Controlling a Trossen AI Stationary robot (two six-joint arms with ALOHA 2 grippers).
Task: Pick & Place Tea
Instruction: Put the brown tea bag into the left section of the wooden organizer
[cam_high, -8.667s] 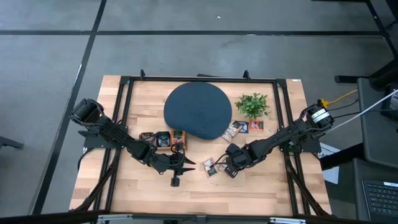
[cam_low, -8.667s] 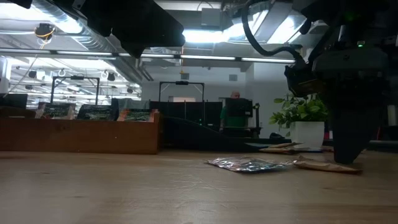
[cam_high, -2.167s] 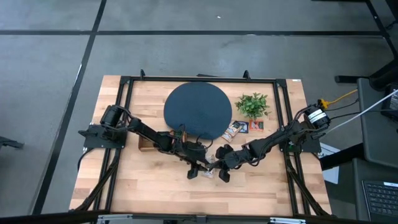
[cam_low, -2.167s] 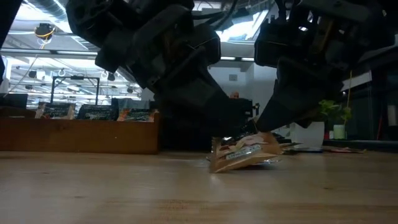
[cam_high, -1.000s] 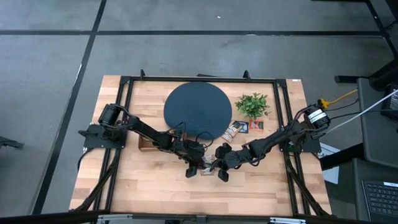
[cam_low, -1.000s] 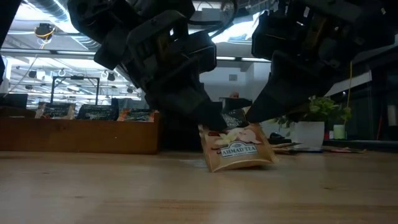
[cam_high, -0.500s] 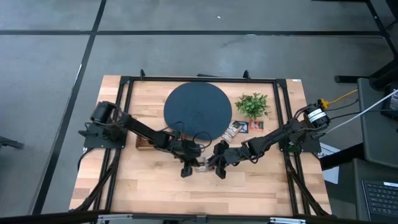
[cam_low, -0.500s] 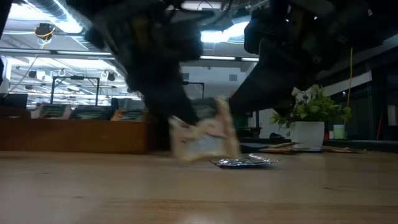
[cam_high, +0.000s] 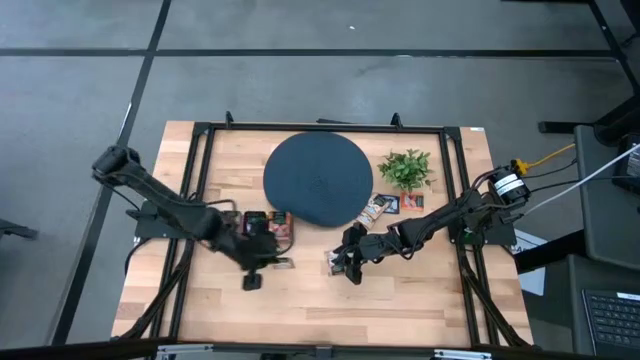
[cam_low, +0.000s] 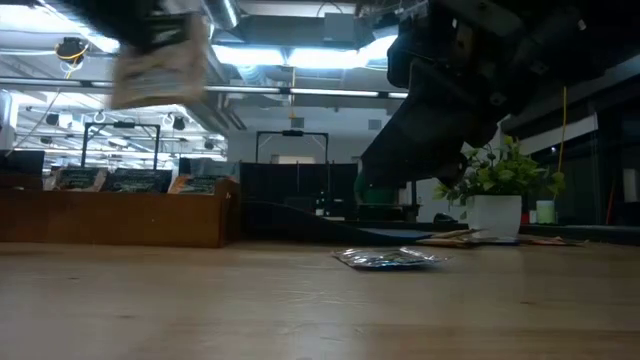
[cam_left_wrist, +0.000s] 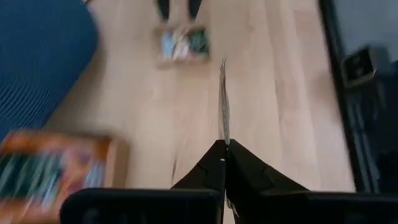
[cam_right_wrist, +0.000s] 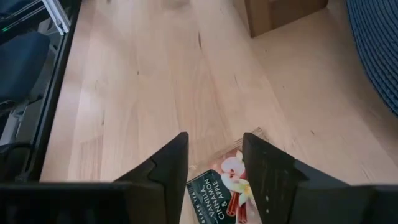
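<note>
Holding: left gripper (cam_left_wrist: 222, 149) has its jaws clamped on a pale tea sachet (cam_low: 160, 62), seen edge-on from the wrist and lifted clear of the wood in the low view
Left gripper place: about 7 o'clock of the round dark disc (cam_high: 318, 178), just beside the wooden box (cam_high: 262, 224) of sachets
Right gripper (cam_right_wrist: 214, 163): jaws apart, hovering low over a sachet on the table (cam_right_wrist: 225, 186) printed with vanilla, cinnamon and apple; at about 5 o'clock of the disc
Other tea: a few sachets (cam_high: 390, 205) lie flat at 4 o'clock of the disc, below the small plant (cam_high: 406, 168)
Table (cam_high: 420, 290): light wood inside a black frame
</note>
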